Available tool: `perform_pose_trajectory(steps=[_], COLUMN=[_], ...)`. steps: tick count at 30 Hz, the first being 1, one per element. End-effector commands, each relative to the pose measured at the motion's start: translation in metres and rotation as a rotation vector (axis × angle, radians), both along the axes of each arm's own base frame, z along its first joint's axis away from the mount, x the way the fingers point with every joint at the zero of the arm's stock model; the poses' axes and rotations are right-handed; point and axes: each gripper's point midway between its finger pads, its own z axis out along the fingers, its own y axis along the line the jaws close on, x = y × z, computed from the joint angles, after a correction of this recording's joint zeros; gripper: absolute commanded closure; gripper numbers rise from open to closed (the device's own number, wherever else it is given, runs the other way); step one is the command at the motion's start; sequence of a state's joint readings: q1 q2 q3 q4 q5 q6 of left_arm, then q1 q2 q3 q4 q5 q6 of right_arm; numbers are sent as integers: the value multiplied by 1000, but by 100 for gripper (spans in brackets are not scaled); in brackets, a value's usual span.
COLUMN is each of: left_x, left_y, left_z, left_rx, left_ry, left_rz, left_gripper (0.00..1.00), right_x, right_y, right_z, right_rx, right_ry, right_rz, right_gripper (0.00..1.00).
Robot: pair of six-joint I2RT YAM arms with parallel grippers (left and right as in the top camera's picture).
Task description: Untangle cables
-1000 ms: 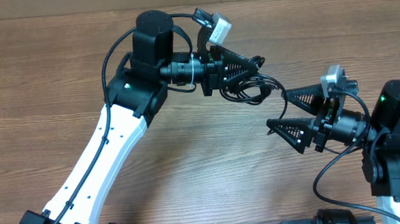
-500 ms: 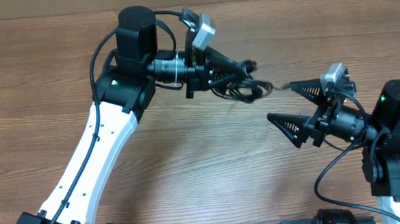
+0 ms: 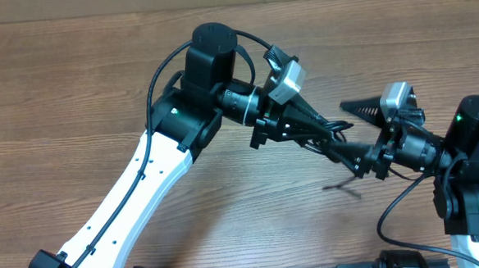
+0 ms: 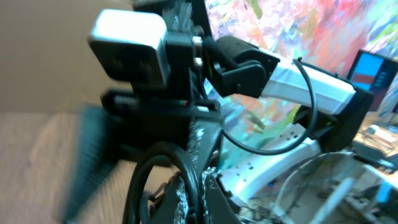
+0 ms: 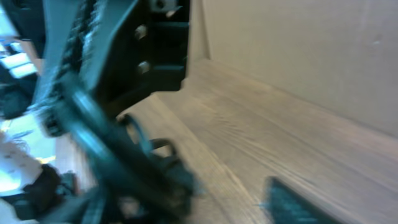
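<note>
Cables (image 3: 328, 132) now nearer, between right pincer (image 3: 339, 129) fingers (image 3: 360, 108)

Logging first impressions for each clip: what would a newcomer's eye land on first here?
The left arm stretches across the middle of the table, its left pincer shut on a small tangle of black cables. Meeting it from the right edge, the right pincer points inward, its fingers spread on either side of that tangle.

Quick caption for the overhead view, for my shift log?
Left gripper grips the cables over the wooden table; right gripper, jaws open, flanks them.
</note>
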State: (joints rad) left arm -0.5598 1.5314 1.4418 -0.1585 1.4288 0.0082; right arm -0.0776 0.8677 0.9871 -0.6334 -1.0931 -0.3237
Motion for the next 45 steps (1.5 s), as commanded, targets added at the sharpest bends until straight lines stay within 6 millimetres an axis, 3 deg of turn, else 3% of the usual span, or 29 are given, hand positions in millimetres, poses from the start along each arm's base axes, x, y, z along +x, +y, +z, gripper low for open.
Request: perform_pose_trajectory(steps=[1,2,3,5,6,7,10,12,14,19,21,24,30,34,36,42,43,45], left_x=[-12,-11,-9,0,3,7,8,10,15,39,48,55,54,53,54,74,74,74], left_y=[6,6,5,1,0,-2,-2,-1,2,21,28,27,4,-15,-24,-25,-25,-25], left_z=[22,23,23,21,21,21,20,20,20,20,19,16,9,-6,-20,-42,-42,-42], left_rx=[-74,-78,-77,-61,-51,-42,-33,-26,-12,30,46,61,59,95,134,248,248,248], left_ry=[-118,-125,-131,-123,-112,-99,-81,-63,-27,90,140,161,56,-57,-169,-236,-233,-233], left_rz=[-31,-28,-15,40,62,82,92,98,113,195,227,270,328,391,437,592,592,593], left_gripper=[95,96,91,60,39,32,30,12,0,0,0,0,0,0,0,0,5,32], right_x=[-3,-4,-4,-4,-4,-4,-4,1,11,27,40,42,40,35,27,15,14,13], right_y=[1,1,1,1,1,1,1,-3,-11,-29,-46,-51,-51,-50,-41,-27,-27,-27], right_z=[-3,-4,-5,-5,-5,-5,-6,-10,-17,-28,-36,-39,-42,-50,-50,-45,-46,-48], right_rx=[5,5,5,5,7,8,12,9,11,28,69,119,146,127,100,92,91,90], right_ry=[17,26,30,33,37,39,54,92,161,279,387,460,511,549,523,492,499,510], right_rz=[9,8,7,6,5,4,2,-43,-135,-314,-480,-540,-554,-550,-469,-343,-344,-345], right_gripper=[85,96,96,96,96,96,96,96,96,96,96,96,96,96,96,96,96,96])
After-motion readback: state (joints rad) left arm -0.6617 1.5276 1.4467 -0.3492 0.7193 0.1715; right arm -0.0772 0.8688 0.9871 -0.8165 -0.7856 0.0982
